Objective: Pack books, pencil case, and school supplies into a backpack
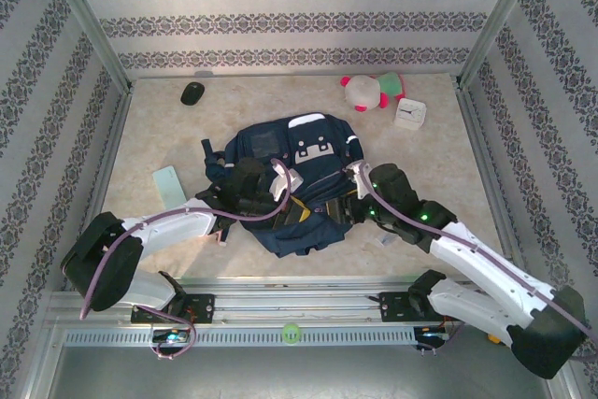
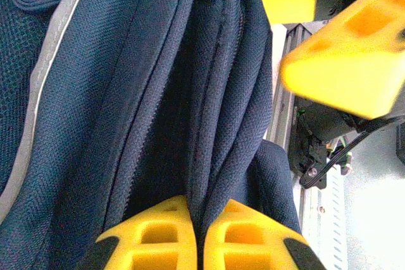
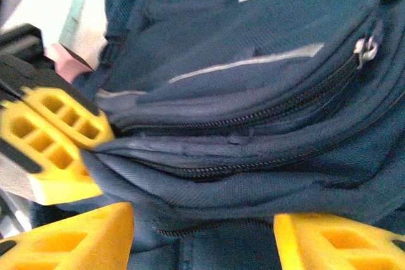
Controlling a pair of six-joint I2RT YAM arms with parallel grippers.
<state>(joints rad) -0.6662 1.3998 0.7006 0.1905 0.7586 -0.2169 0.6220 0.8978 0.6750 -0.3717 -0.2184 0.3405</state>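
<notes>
I have the large navy blue fabric backpack with thin white stripes lying flat in the middle of the pale marbled table, its near edge close to the metal rail where the arms are bolted. My left gripper has its yellow jaws closed tight on a raised fold of the backpack's navy fabric beside a zip line, with no gap between the tips. My right gripper stands with its jaws wide apart, both fingers in front of the backpack's open zip; I cannot tell whether they press the cloth. Both wrists crowd the bag's near side, so there is little free room between them. There is bare tabletop to the right of the bag. On the left, the flat pale teal square lies just off the bag's left edge. Along the far wall sit a black computer mouse, a pink-and-white plush toy and a white square clock, all well apart from the backpack.
</notes>
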